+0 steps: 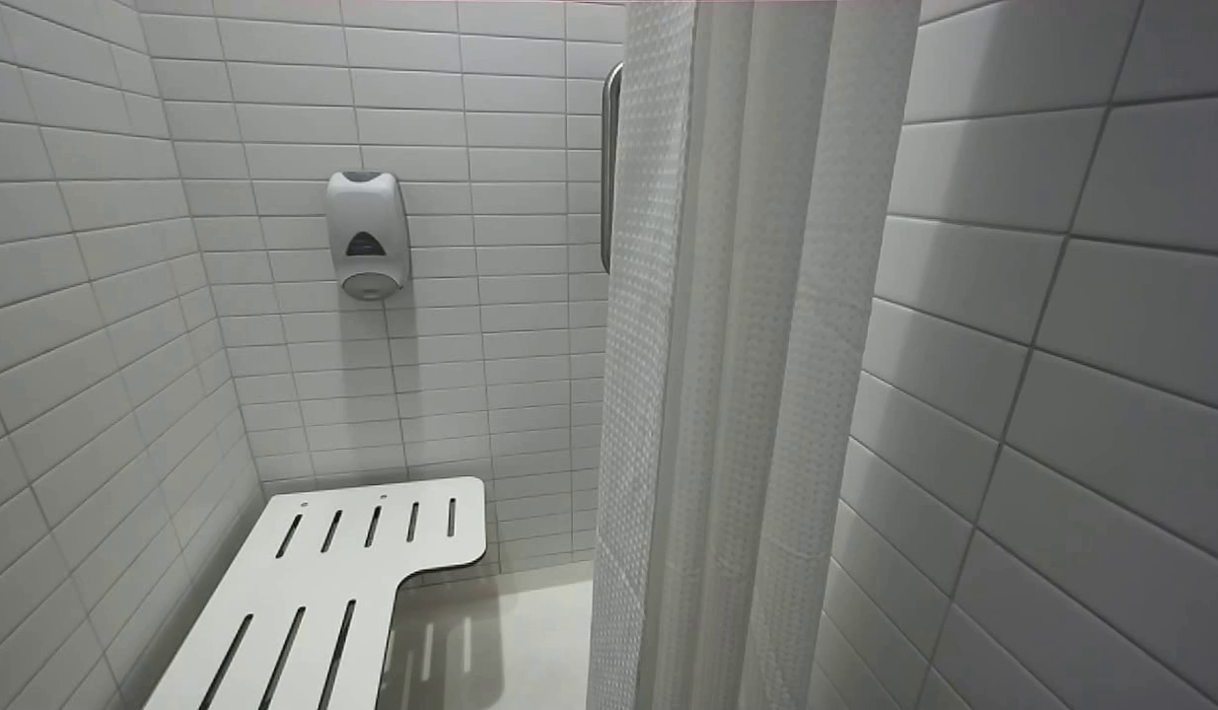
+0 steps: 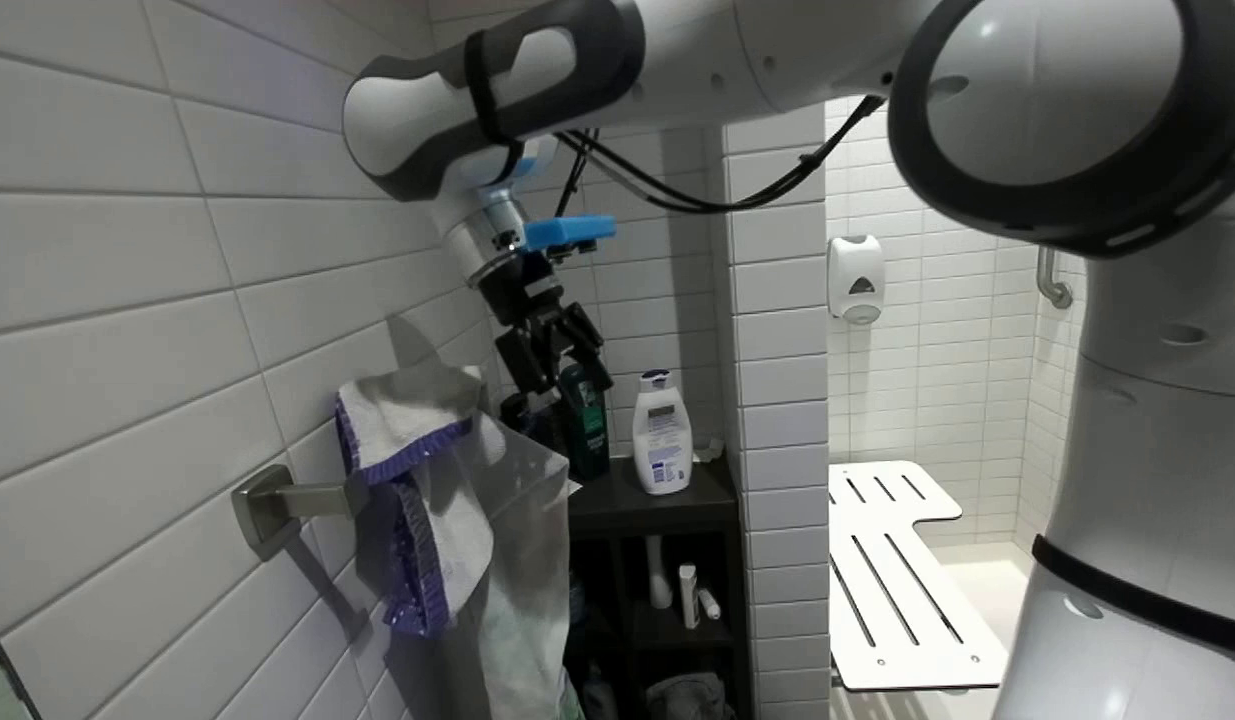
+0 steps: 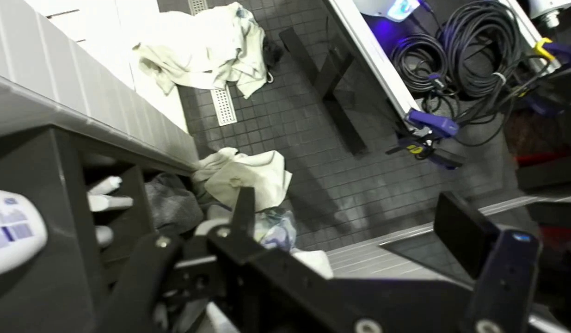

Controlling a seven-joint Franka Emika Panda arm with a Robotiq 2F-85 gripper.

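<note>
Wrist view | end effector (image 3: 350,212) spread, nothing gripped | in an exterior view, purple-edged white towel (image 2: 412,425) hangs below it at the towel bar (image 2: 312,500), dark-green bottle (image 2: 589,435) seemingly behind | risk: descending too low or sideways could snag towel or topple bottle

One gripper (image 2: 562,372) carries two fingers (image 2: 522,360). In an exterior view, one dark green bottle (image 2: 585,430) appears close by those fingers and one white bottle (image 2: 663,440) a little farther off: two bottles distinguishable. Lower than the tool, one shelf unit (image 2: 637,515) holds three slim white items (image 2: 688,597). One metal wall bar (image 2: 317,500) is lower too; the draped cloths (image 2: 407,420) beside the tool overlap too much to count. Two cable coils (image 3: 454,48) lie below it, and well apart from it are one soap dispenser (image 2: 855,262) and one slatted seat (image 2: 905,590).
</note>
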